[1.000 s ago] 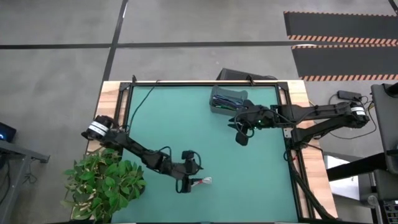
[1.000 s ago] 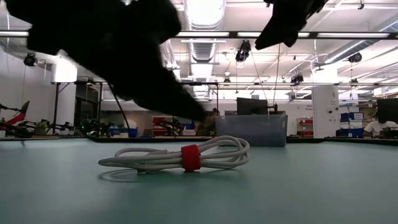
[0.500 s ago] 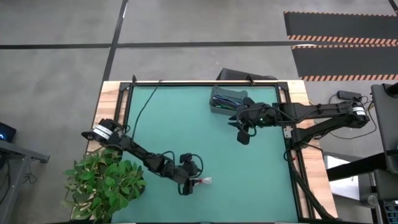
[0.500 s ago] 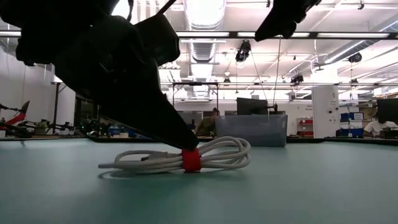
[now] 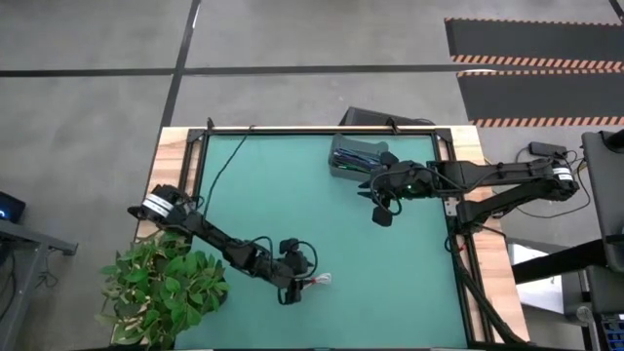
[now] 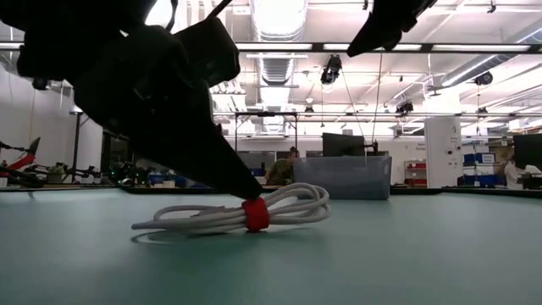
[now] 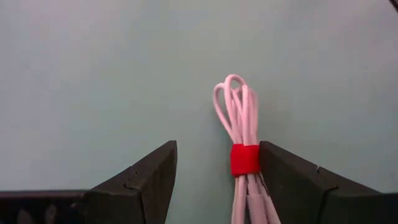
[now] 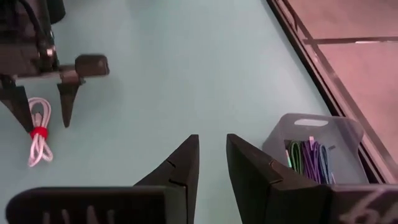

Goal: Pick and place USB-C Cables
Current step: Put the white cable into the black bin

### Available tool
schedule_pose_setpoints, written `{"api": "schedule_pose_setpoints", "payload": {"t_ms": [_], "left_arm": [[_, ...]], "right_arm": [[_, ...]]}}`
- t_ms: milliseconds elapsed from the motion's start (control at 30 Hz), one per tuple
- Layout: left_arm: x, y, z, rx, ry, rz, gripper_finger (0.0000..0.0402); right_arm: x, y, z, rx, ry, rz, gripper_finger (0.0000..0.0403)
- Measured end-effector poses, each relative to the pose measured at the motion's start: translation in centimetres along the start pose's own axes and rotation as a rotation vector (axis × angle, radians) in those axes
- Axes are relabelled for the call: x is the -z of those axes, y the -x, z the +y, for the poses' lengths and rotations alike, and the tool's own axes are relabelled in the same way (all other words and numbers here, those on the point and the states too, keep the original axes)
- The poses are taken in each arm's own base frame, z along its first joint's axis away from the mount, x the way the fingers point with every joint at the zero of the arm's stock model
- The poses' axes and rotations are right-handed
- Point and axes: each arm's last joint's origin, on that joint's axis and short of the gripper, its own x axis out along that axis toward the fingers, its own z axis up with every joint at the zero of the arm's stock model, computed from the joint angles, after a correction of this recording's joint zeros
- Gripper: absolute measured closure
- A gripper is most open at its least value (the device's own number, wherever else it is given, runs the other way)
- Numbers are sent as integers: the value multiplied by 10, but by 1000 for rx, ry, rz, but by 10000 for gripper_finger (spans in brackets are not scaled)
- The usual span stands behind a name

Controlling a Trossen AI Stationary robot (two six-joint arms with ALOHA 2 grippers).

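Note:
A white USB-C cable bundle with a red band (image 5: 318,283) (image 6: 241,215) (image 7: 239,130) lies flat on the green table near its near edge. My left gripper (image 5: 298,286) (image 7: 217,146) is down at it, open, with the bundle close beside one finger. A green cable (image 8: 295,154) and a blue cable (image 8: 321,158) lie in the grey bin (image 5: 351,156) at the far edge. My right gripper (image 5: 380,213) (image 8: 212,140) hovers beside the bin, open by a narrow gap, holding nothing. My left gripper touches the white bundle with the inner side of one finger (image 7: 280,171), which lies against the red band (image 7: 244,160). The other finger stands clear of it. The fingers slant down from above and from the table's left, along the bundle. The bundle lies on the table.
A potted plant (image 5: 166,288) stands at the table's near left corner, beside the left arm. A dark raised frame (image 5: 448,195) runs along the table's edges. The green surface between cable and bin (image 5: 322,214) holds nothing else. A person (image 6: 278,169) shows in the room behind.
My left gripper has come down from above onto the white bundle until a fingertip reached the red band. The bundle has since slid a little toward the table's left. The right arm has risen slightly.

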Motion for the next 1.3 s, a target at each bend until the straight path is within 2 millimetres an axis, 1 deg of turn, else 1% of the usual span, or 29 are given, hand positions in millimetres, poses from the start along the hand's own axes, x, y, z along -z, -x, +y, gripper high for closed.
{"api": "schedule_pose_setpoints", "payload": {"t_ms": [200,333,500,667,867,967,1133,1300], "left_arm": [[-6,5,2,-27,10,3,192],[-12,7,-5,8,4,-13,192],[-15,11,-8,34,14,-17,192],[-11,9,-8,29,6,11,192],[-9,8,-8,36,-2,32,192],[-5,8,-8,43,-8,45,192],[5,2,-6,46,9,86,192],[9,0,-6,45,26,94,195]], "right_arm": [[1,-1,0,0,15,4,329],[1,-1,0,0,27,4,334],[1,-1,0,0,30,3,332],[1,-1,0,0,26,3,328],[1,-1,0,1,19,4,335],[1,-1,0,0,19,4,334],[1,-1,0,1,23,4,327],[1,-1,0,1,24,5,327]]}}
